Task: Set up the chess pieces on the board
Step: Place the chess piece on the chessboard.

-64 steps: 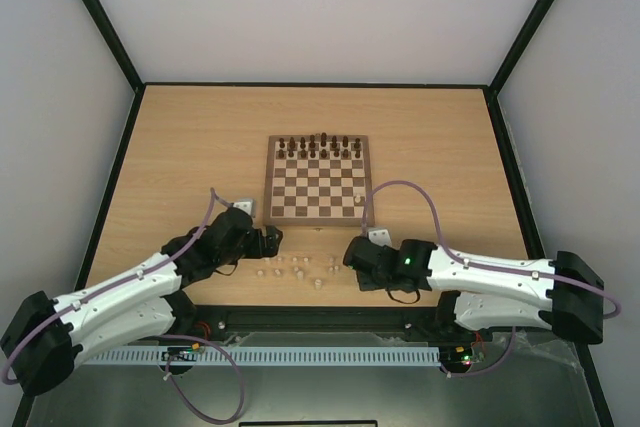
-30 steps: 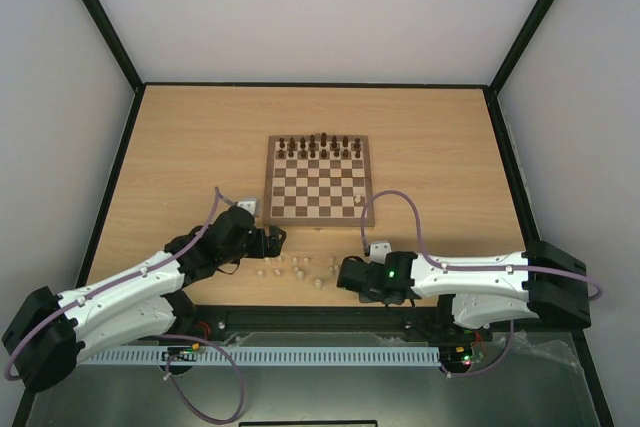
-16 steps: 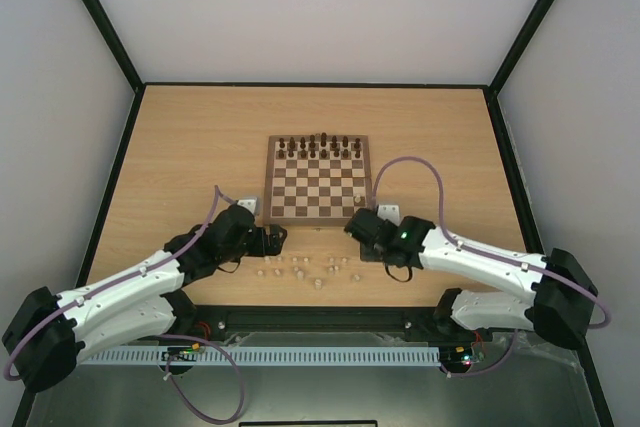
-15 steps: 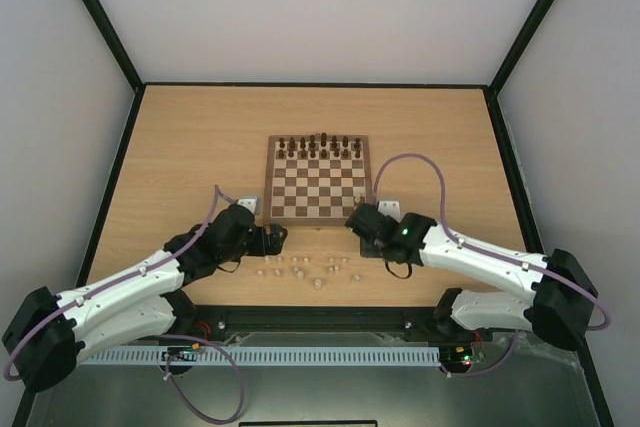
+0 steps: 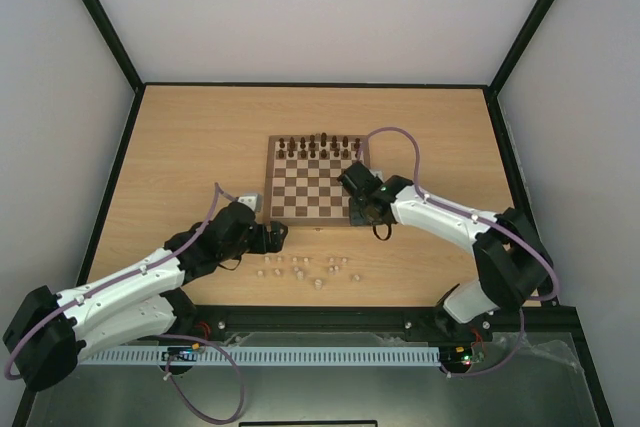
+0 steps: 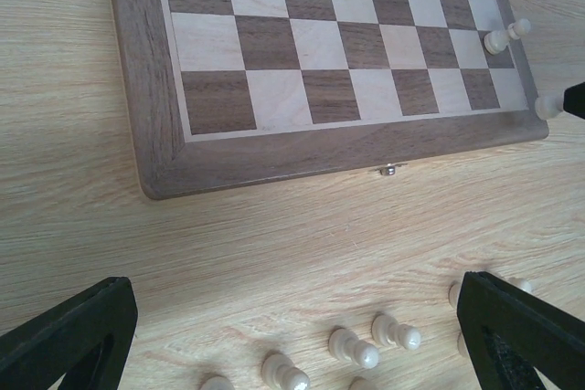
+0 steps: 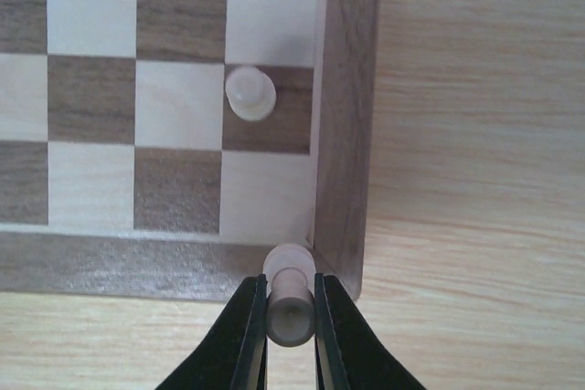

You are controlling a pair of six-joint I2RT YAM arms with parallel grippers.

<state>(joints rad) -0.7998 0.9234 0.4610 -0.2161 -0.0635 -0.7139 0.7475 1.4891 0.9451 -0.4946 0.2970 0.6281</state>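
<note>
Wooden table [image 6: 274, 244] holds chess pieces [image 6: 352, 347], several cut off below.

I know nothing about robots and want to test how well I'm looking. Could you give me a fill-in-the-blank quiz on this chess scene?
1. The right gripper is shut on a pale chess piece, while the left gripper is ____.
2. The one pale pawn on the board stands on a ____ square.
3. The loose pale pieces lie on the ____, in front of the board.
Missing words: open; dark; table.
</note>
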